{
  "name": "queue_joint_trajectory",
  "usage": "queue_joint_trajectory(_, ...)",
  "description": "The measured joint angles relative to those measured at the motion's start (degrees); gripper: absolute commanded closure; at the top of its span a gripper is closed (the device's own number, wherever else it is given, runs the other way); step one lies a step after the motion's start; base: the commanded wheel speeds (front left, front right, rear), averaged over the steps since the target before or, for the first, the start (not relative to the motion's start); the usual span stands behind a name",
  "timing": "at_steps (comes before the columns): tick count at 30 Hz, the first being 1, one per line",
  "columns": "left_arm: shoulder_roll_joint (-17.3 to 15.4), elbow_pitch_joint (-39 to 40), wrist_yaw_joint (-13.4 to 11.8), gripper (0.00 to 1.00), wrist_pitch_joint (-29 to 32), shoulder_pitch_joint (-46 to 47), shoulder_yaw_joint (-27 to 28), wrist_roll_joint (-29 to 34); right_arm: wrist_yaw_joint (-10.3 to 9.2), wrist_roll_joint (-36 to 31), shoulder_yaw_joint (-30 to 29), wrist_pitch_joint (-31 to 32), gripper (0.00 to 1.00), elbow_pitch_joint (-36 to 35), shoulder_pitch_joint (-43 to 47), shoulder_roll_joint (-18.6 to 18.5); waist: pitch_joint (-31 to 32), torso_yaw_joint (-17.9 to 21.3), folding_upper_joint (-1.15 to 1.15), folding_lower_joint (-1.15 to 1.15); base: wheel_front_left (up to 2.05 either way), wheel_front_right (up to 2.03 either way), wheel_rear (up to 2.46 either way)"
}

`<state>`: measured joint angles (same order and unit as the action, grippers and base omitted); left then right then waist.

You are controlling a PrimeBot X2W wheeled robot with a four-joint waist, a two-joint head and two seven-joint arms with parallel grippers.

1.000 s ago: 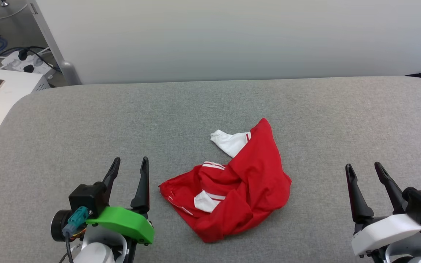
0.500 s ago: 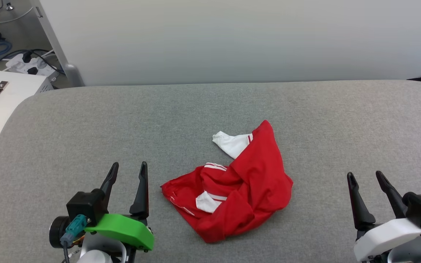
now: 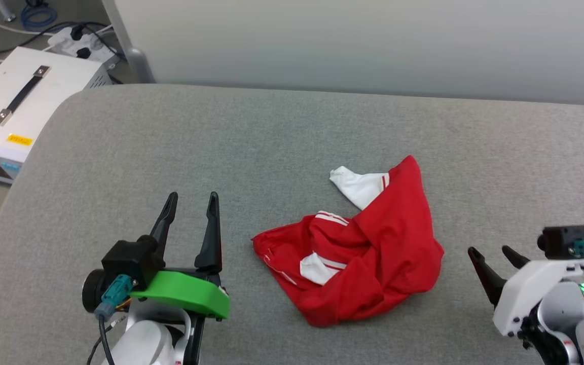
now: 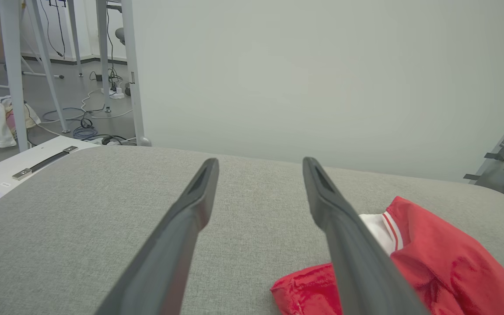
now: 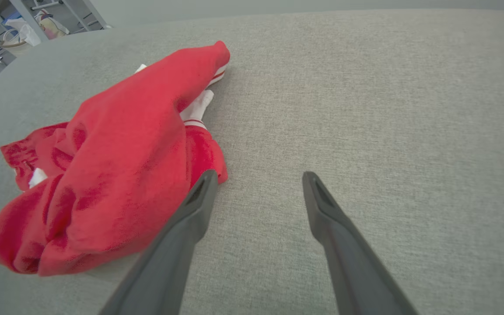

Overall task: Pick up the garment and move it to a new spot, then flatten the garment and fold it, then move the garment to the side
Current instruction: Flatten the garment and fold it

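Red garment (image 3: 378, 253) unmoved (right hand (image 3: 487, 249) tilted)

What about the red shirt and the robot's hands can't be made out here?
Garment: crumpled; its folds hide the neck, all views.
Left wrist view: a finger covers part of it, bottom edge cuts it.
White box's yellow sticker, head view: too small to read.

We looked at a broad grey fabric-covered surface (image 3: 271, 132) with a rounded far-left corner. One thing lay directly on it: a crumpled bright red jersey shirt (image 3: 388, 243), heaped a little right of the middle, in the nearer part. A white sleeve (image 3: 357, 186) with a red-and-white striped band stuck out from the heap's far side, flat on the grey cloth. A smaller white patch (image 3: 315, 267) showed among the near-left folds.
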<state>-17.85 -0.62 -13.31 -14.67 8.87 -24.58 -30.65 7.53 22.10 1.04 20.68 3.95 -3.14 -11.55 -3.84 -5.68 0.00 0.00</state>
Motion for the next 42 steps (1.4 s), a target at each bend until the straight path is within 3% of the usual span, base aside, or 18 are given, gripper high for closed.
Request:
queue_joint_trajectory(8, 3.98, -1.45, 2.72, 0.0, 0.0, 1.84, 1.7, 1.97, 0.0, 6.39, 7.92, 14.79, 0.0, 4.57, -13.03, -5.39, -3.72, -4.32, 0.0, 0.0, 0.0, 0.0, 0.0)
queue_joint_trajectory(17, 6.87, -4.33, 5.48, 0.0, 0.0, 2.47, 3.48, 3.96, 0.0, 10.9, 14.77, 22.13, 0.0, 11.65, -19.68, -7.13, -6.33, -8.04, 0.0, 0.0, 0.0, 0.0, 0.0)
queue_joint_trajectory(18, 7.14, -4.47, 5.64, 0.0, 0.0, 2.47, 3.79, 4.05, 0.0, 11.44, 15.35, 22.63, 0.29, 12.22, -19.68, -7.23, -6.5, -8.32, 0.0, 0.01, 0.0, 0.0, 0.0)
queue_joint_trajectory(19, 7.32, -4.53, 5.88, 0.0, 0.0, 2.46, 4.16, 4.21, 0.0, 11.99, 15.59, 22.58, 0.73, 12.39, -19.68, -7.28, -6.66, -8.5, 0.0, 0.0, 0.0, 0.0, 0.0)
queue_joint_trajectory(20, 7.42, -4.58, 6.01, 0.0, 0.0, 2.46, 4.49, 4.41, 0.0, 12.35, 15.71, 22.43, 1.0, 12.4, -19.71, -7.32, -6.77, -8.59, 0.0, 0.0, 0.0, 0.0, 0.0)
queue_joint_trajectory(28, 8.38, -5.73, 7.55, 0.0, 0.0, 2.27, 6.79, 6.56, 0.0, 12.71, 14.88, 17.9, 1.0, 6.04, -18.58, -9.26, -5.84, -6.05, 0.0, 0.01, 0.0, 0.0, 0.0)
queue_joint_trajectory(33, 8.43, -6.3, 7.73, 0.0, 0.0, 1.66, 7.35, 6.99, 0.0, 10.7, 10.21, 17.18, 1.0, -0.66, -10.59, -9.1, -4.79, -3.67, 0.0, 0.0, 0.0, 0.0, 0.0)
queue_joint_trajectory(37, 8.35, -6.68, 7.78, 0.0, 0.0, 0.87, 7.53, 7.0, 0.0, 8.09, 5.92, 17.42, 1.0, -4.47, -0.12, -6.44, -3.8, -1.73, 0.0, 0.0, 0.0, 0.0, 0.0)
queue_joint_trajectory(42, 8.1, -7.22, 7.78, 0.0, 0.05, 0.52, 7.47, 6.99, 0.0, 6.89, 2.56, 17.95, 1.0, -5.39, 11.12, 0.43, -3.0, 0.36, 0.0, 0.0, 0.0, 0.0, 0.0)
